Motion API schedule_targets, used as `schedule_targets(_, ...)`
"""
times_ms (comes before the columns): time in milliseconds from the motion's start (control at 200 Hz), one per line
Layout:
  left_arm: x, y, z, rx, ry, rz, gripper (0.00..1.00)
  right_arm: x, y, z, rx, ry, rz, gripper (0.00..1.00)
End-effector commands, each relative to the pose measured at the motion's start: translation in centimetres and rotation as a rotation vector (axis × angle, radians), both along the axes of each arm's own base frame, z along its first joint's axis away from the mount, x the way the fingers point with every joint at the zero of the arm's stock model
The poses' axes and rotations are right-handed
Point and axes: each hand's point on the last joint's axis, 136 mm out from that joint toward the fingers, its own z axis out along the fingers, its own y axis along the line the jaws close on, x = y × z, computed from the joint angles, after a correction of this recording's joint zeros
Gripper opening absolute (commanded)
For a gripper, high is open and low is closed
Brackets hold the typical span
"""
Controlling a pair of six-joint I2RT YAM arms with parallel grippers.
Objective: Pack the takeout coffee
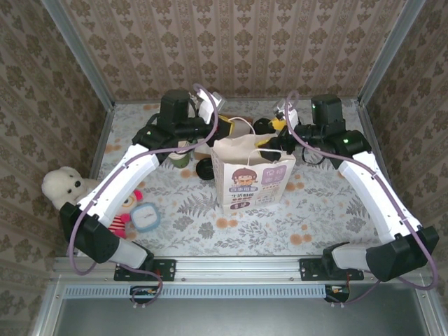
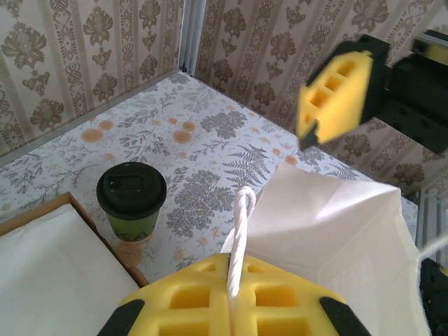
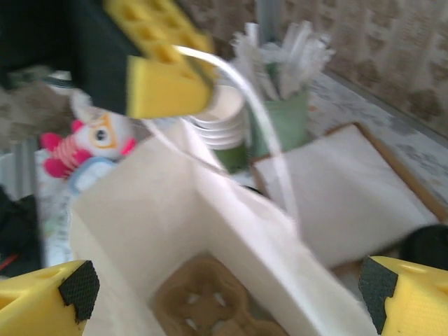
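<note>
Takeout coffee (image 2: pixel 131 203): an olive-green paper cup under a round black lid. It stands upright on the floral surface (image 1: pixel 318 220), in the far half and right of centre, outside the paper bag (image 1: pixel 249 178). In the left wrist view the cup sits just beside the wooden rim of a tray (image 2: pixel 110 243) lined with white paper; whether cup and rim touch cannot be told.

The bag stands upright and open-mouthed near the middle of the surface, its printed face toward the near edge.

Left end effector (image 2: pixel 234 278): fingers pressed together on the bag's white cord handle (image 2: pixel 242 217), which runs up from the bag's rim into the seam between the two yellow fingers.

Right end effector (image 3: pixel 229 283): fingers spread wide, one at each lower corner of the right wrist view, with the bag's open mouth between them and nothing pinched.

At the bottom of the bag lies a brown moulded carrier (image 3: pixel 210 308); its slots are too blurred to tell apart.

In the right wrist view, past the bag's rim and beside the tray, stand a stack of lidless cream cups (image 3: pixel 220 115) and a green holder (image 3: pixel 283 115) of white-wrapped sticks.

By the left edge of the surface lie a white plush bear (image 1: pixel 61 185), a striped doll (image 1: pixel 127 206) and a round blue item (image 1: pixel 145 218).
</note>
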Motion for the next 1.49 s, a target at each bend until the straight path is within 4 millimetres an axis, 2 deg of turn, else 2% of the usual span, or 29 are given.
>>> schedule_targets(0, 1.1, 0.3, 0.3, -0.008, 0.021, 0.053, 0.00, -3.2, 0.3, 0.0, 0.004, 0.009, 0.102, 0.99)
schedule_targets(135, 1.5, 0.5, 0.6, -0.019, 0.026, 0.071, 0.00, -4.9, -1.0, -2.4, -0.074, 0.039, 0.068, 0.99)
schedule_targets(195, 1.5, 0.5, 0.7, -0.021, 0.028, 0.066, 0.00, -5.7, -1.6, -3.0, -0.102, 0.062, 0.055, 0.99)
schedule_targets(255, 1.3, 0.3, 0.7, -0.023, 0.024, 0.047, 0.00, -5.6, -2.2, -3.0, -0.111, 0.053, -0.004, 0.99)
schedule_targets(420, 0.2, -0.5, 0.5, -0.032, 0.024, -0.049, 0.00, -1.7, -4.1, -1.4, -0.104, -0.013, -0.234, 1.00)
schedule_targets(540, -0.5, -1.3, 0.8, -0.032, 0.025, -0.107, 0.00, 2.3, -5.4, -1.2, -0.195, -0.040, -0.361, 1.00)
schedule_targets(585, -0.5, -1.4, 0.8, -0.029, 0.020, -0.112, 0.00, 3.4, -5.2, -1.3, -0.214, -0.054, -0.357, 0.99)
schedule_targets(705, -0.3, -1.7, 0.7, -0.029, 0.024, -0.117, 0.00, 4.3, -3.0, -1.7, -0.221, -0.110, -0.256, 1.00)
schedule_targets(740, -0.4, -1.8, 0.8, -0.030, 0.026, -0.125, 0.00, 5.0, -2.7, -1.2, -0.213, -0.145, -0.266, 1.00)
schedule_targets(840, -0.6, -2.1, 0.8, -0.033, 0.032, -0.147, 0.00, 6.1, -2.4, -1.0, -0.245, -0.173, -0.289, 1.00)
schedule_targets(935, -0.5, -2.0, 0.8, -0.031, 0.027, -0.147, 0.00, 7.0, -3.0, -1.4, -0.300, -0.198, -0.334, 1.00)
schedule_targets(1040, 0.1, -1.8, 0.9, -0.026, 0.035, -0.126, 0.00, 6.5, -3.0, 0.0, -0.277, -0.212, -0.369, 1.00)
schedule_targets(1135, 0.7, -1.8, 0.9, -0.025, 0.042, -0.100, 0.00, 4.7, -2.2, 2.0, -0.136, -0.198, -0.364, 1.00)
schedule_targets(1210, 1.1, -1.8, 0.8, -0.026, 0.045, -0.079, 0.00, 3.9, -1.8, 2.6, -0.022, -0.130, -0.399, 1.00)
schedule_targets(1300, 1.0, -1.9, 0.8, -0.039, 0.058, -0.082, 0.00, 4.1, -1.8, 1.1, 0.032, -0.057, -0.500, 1.00)
schedule_targets(1415, 0.6, -2.1, 0.9, -0.054, 0.067, -0.099, 0.00, 5.5, -2.6, -0.4, 0.003, -0.142, -0.671, 1.00)
schedule_targets(1490, 0.4, -2.2, 0.9, -0.059, 0.073, -0.110, 0.00, 6.0, -2.1, -1.0, 0.006, -0.159, -0.664, 1.00)
